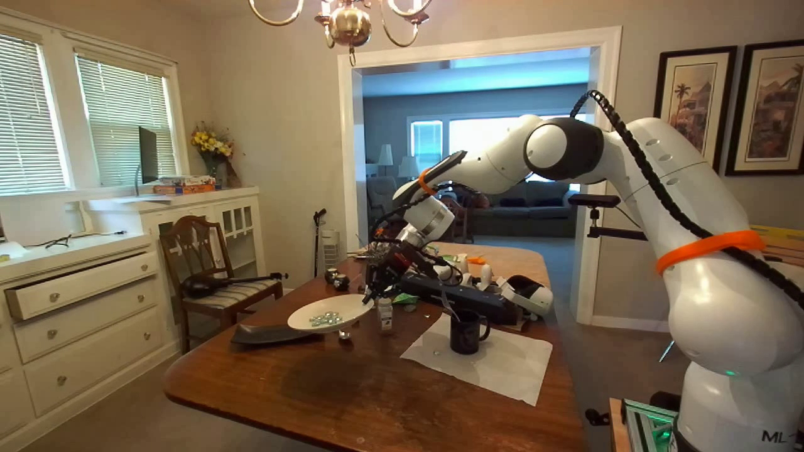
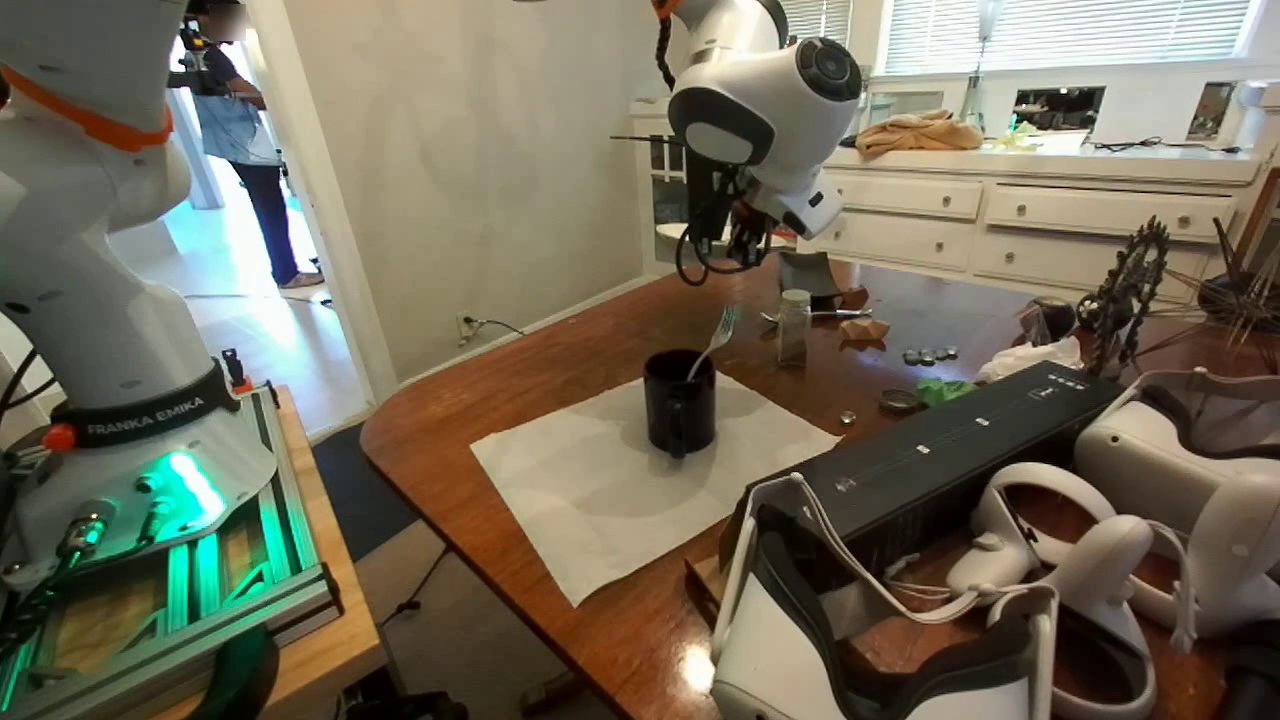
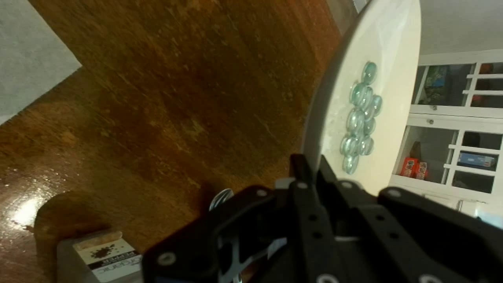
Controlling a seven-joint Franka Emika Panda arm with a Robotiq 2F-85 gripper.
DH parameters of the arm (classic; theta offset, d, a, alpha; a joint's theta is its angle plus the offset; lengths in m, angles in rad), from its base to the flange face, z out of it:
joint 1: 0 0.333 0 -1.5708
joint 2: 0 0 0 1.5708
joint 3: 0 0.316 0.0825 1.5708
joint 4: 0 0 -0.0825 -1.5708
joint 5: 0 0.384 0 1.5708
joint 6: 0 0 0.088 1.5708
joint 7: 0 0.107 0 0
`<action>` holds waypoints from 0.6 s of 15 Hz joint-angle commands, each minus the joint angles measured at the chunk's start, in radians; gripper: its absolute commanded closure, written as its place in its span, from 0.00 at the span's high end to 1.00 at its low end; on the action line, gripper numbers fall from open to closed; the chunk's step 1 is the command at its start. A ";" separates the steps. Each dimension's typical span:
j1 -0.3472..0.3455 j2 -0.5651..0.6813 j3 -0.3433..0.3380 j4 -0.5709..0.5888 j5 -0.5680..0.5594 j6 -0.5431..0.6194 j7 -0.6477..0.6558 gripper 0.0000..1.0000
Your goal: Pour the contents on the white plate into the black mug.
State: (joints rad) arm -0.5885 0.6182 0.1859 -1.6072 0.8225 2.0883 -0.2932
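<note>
Over table point(image 1: 377, 402), hand point(image 3: 312, 165) pinches edge of white plate point(image 3: 393, 110); bare wood point(image 3: 196, 98) toward paper point(image 2: 570, 500) under black mug point(image 2: 668, 405).

Home dining room. In an exterior view: polished brown wooden table point(image 1: 402, 402), multi-arm brass chandelier point(image 1: 350, 27) overhead, striped-seat dark wooden chair point(image 1: 242, 297), white built-in drawer cabinet point(image 1: 94, 345), white slatted window blinds point(image 1: 124, 119), yellow flower bouquet point(image 1: 212, 143), two black-framed pictures point(image 1: 696, 103). Wide white-trimmed doorway point(image 1: 347, 138) shows grey upholstered sofa point(image 1: 521, 213) and white-shaded lamps point(image 1: 385, 155) beyond.
</note>
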 commanded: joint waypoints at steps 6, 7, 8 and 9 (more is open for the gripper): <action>0.104 -0.034 -0.167 -0.041 0.067 0.011 -0.042 0.02; 0.099 -0.046 -0.181 -0.059 0.083 0.018 -0.055 0.02; 0.095 -0.055 -0.192 -0.075 0.100 0.025 -0.068 0.02; 0.084 -0.064 -0.203 -0.091 0.125 0.029 -0.086 0.02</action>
State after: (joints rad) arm -0.4964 0.6183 0.0179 -1.6201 0.8574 2.0992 -0.3226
